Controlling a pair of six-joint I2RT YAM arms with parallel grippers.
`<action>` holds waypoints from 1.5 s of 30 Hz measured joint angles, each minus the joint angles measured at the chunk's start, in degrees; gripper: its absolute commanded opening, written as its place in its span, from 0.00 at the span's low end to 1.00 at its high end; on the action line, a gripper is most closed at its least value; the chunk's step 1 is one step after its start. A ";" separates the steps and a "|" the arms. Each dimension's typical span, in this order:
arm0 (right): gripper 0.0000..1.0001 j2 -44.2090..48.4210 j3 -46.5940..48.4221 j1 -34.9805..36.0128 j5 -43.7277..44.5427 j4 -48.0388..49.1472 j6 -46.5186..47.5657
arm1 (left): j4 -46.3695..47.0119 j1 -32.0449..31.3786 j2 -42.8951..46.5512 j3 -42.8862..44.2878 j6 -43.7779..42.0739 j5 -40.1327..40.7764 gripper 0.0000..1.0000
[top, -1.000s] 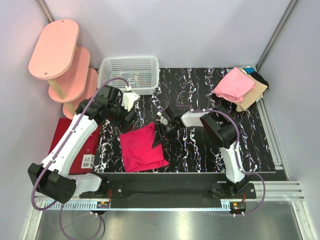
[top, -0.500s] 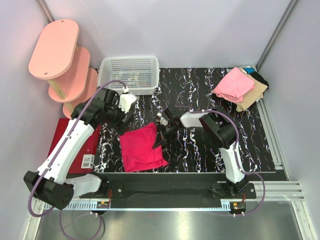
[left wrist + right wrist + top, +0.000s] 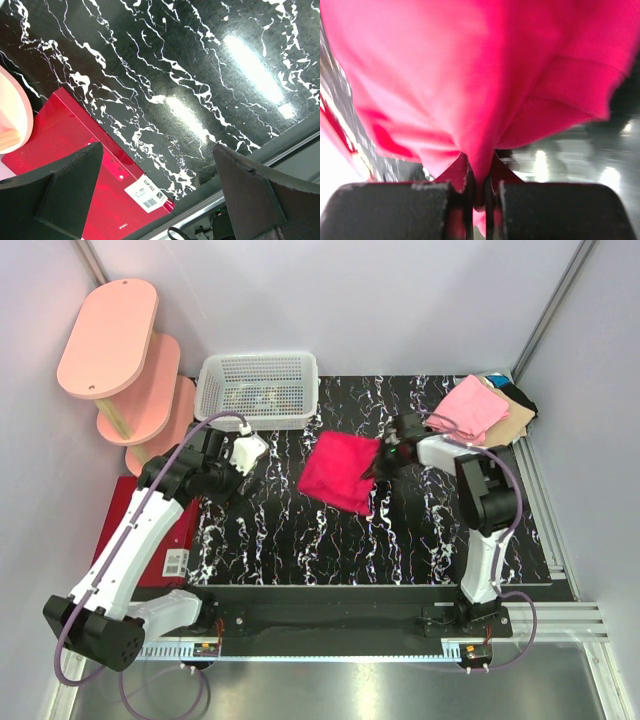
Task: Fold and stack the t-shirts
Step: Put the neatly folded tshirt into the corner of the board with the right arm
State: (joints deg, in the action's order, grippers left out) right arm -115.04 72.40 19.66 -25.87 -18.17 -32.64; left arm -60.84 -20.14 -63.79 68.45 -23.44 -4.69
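The folded magenta-red t-shirt (image 3: 340, 472) lies on the middle of the black marbled table (image 3: 300, 540), pinched at its right edge by my right gripper (image 3: 378, 462), which is shut on it. In the right wrist view the red cloth (image 3: 470, 75) fills the picture, squeezed between the fingers (image 3: 395, 210). A stack of folded t-shirts sits at the far right corner: light pink (image 3: 468, 408) on top, tan (image 3: 505, 432) under it, black/teal (image 3: 515, 392) behind. My left gripper (image 3: 245, 452) is open at the left side, with nothing between its fingers (image 3: 65, 190).
A white mesh basket (image 3: 258, 388) stands at the back left. A pink tiered stand (image 3: 120, 360) is outside the table's left corner. A dark red clip file (image 3: 75, 165) lies at the table's left edge, below the left gripper.
My right gripper shut on the magenta-red t-shirt and dragged it from the near middle of the table back and rightward. The left arm drew slightly toward the near edge and left.
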 measured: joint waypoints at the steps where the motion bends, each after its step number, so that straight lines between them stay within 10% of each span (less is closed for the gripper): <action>1: 0.00 0.72 0.02 -2.54 1.46 -0.04 -0.13 | -0.02 0.17 0.11 -0.28 -0.15 0.07 0.99; 35: 0.00 -15.17 67.21 -30.47 -2.14 -23.91 -2.21 | 1.60 6.60 2.40 -7.91 -4.55 1.49 0.99; 45: 0.00 -12.94 61.94 -35.28 1.49 -26.84 -2.27 | 2.12 7.80 0.59 -8.09 -5.16 1.44 0.99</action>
State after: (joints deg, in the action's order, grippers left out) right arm -127.98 134.34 -15.62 -24.38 -45.01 -34.92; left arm -58.72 -12.34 -63.20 60.36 -28.60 -3.25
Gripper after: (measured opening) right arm 0.059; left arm 0.987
